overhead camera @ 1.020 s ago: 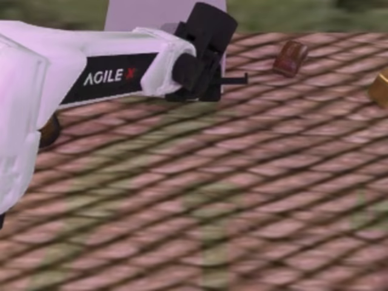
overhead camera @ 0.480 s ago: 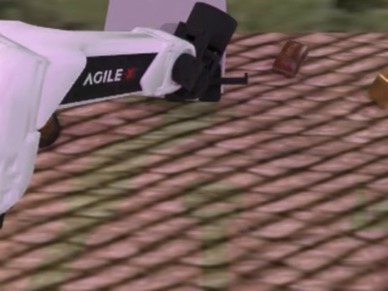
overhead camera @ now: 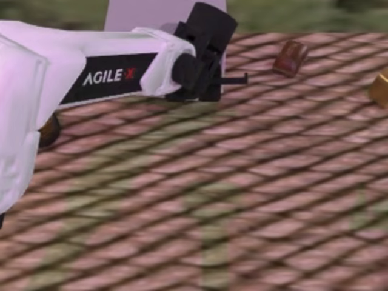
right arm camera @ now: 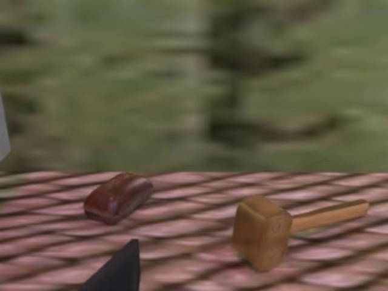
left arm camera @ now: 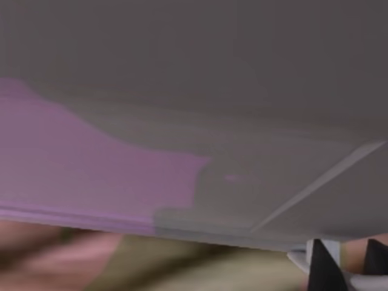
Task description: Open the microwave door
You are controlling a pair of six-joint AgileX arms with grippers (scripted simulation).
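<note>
One arm works: the left gripper [overhead camera: 233,79] is against the microwave [overhead camera: 151,13] at the table's far left, and whether it's clamped I cannot tell. Step underway: the microwave door [left arm camera: 242,109]. Next, probably a steady outward pull.

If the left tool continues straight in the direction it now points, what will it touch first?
Most likely the microwave. The left wrist view is filled by its pale grey and purple surface close ahead of the left tool. Whether that surface is the door cannot be told, and depth is unclear.
</note>
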